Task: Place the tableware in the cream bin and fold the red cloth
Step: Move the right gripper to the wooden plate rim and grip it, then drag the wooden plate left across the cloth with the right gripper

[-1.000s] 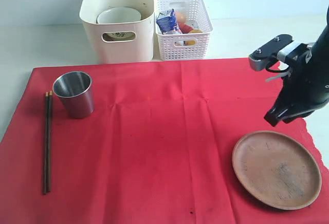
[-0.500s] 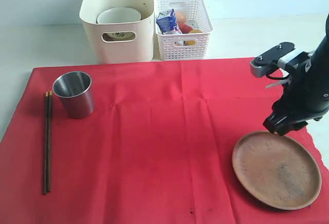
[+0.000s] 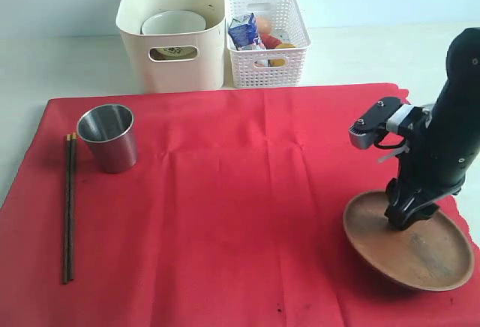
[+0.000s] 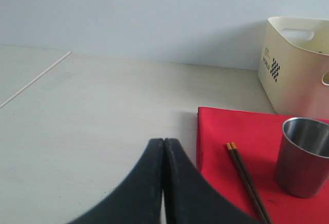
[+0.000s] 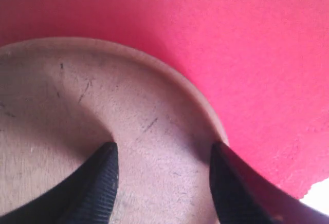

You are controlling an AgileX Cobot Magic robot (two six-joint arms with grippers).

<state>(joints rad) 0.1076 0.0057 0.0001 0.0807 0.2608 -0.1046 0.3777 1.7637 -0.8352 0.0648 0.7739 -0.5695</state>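
The round brown wooden plate (image 3: pixel 424 256) lies at the right front of the red cloth (image 3: pixel 240 214) and is tilted, its underside showing along the near edge. My right gripper (image 3: pixel 406 217) is open and pushes down onto the plate's far left part. In the right wrist view the right gripper (image 5: pixel 163 147) straddles the plate (image 5: pixel 77 95) just inside its rim, over the cloth (image 5: pixel 247 39). The steel cup (image 3: pixel 109 137) and dark chopsticks (image 3: pixel 68 207) lie at the cloth's left. The pale bowl (image 3: pixel 173 22) sits in the cream bin (image 3: pixel 180 72). My left gripper (image 4: pixel 164 142) is shut and empty, off the cloth's left edge.
A white lattice basket (image 3: pixel 262 72) with food items stands right of the cream bin, behind the cloth. The left wrist view shows the cup (image 4: pixel 304 154), chopsticks (image 4: pixel 245 178), cloth corner (image 4: pixel 226 167) and bin (image 4: pixel 293 75). Pale table surface surrounds the cloth.
My right gripper came down and a little leftward onto the plate. The plate, flat before, has tipped up under the push. Cup, chopsticks and bins stayed put.
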